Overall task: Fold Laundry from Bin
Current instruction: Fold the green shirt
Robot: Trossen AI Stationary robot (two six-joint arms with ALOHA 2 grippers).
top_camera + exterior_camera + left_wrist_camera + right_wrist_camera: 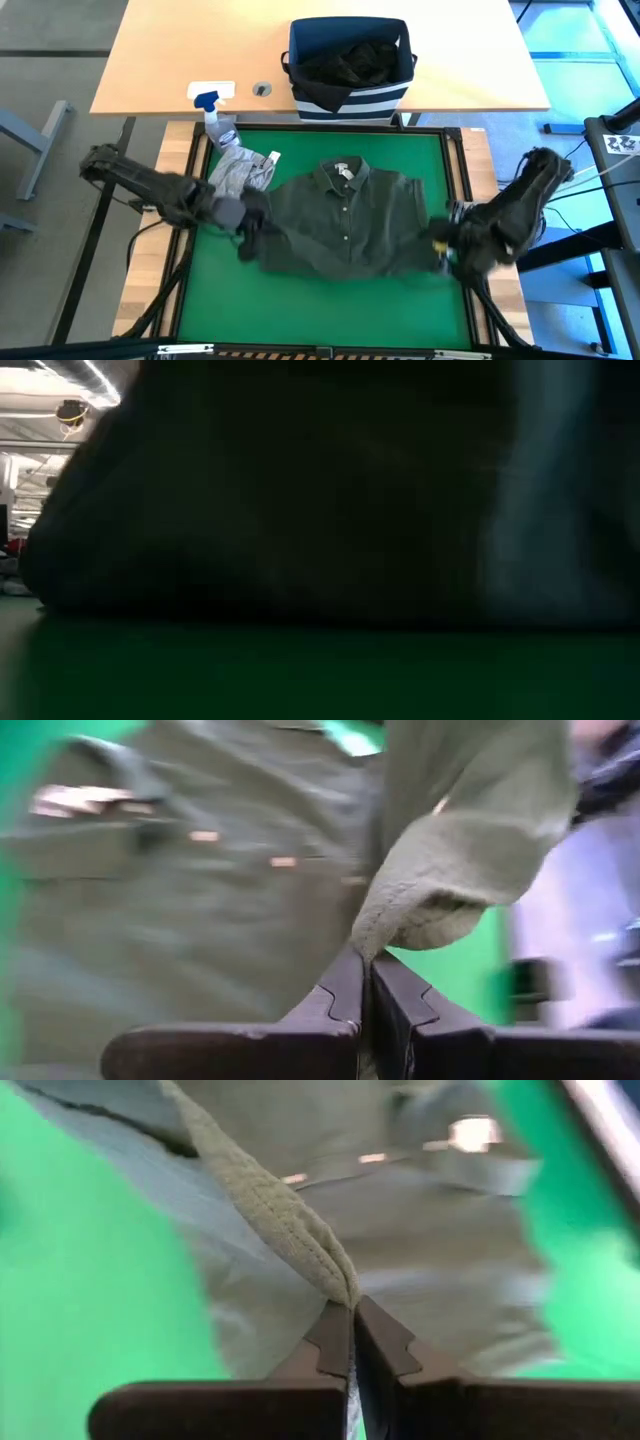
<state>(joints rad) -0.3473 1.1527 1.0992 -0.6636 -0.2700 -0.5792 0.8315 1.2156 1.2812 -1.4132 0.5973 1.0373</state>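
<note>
A dark olive green button shirt lies spread on the green mat, collar toward the far edge. My left gripper is shut on its left side and my right gripper is shut on its right side. A light grey garment lies crumpled on the mat at the far left. The navy striped bin stands on the wooden table beyond the mat, with black cloth inside. In the low view dark cloth fills the picture. My left gripper pinches a folded edge of the olive shirt between its two fingers, at the shirt's left side. The cloth bunches up just past the fingertips. My right gripper pinches a stitched hem edge of the olive shirt between its two fingers, at the shirt's right side. The hem runs away from the fingertips as a raised ridge over the rest of the shirt.
A clear spray bottle with a blue nozzle lies at the mat's far left corner. Wooden rails border the mat on the left and right. Bare green mat lies near the front edge.
</note>
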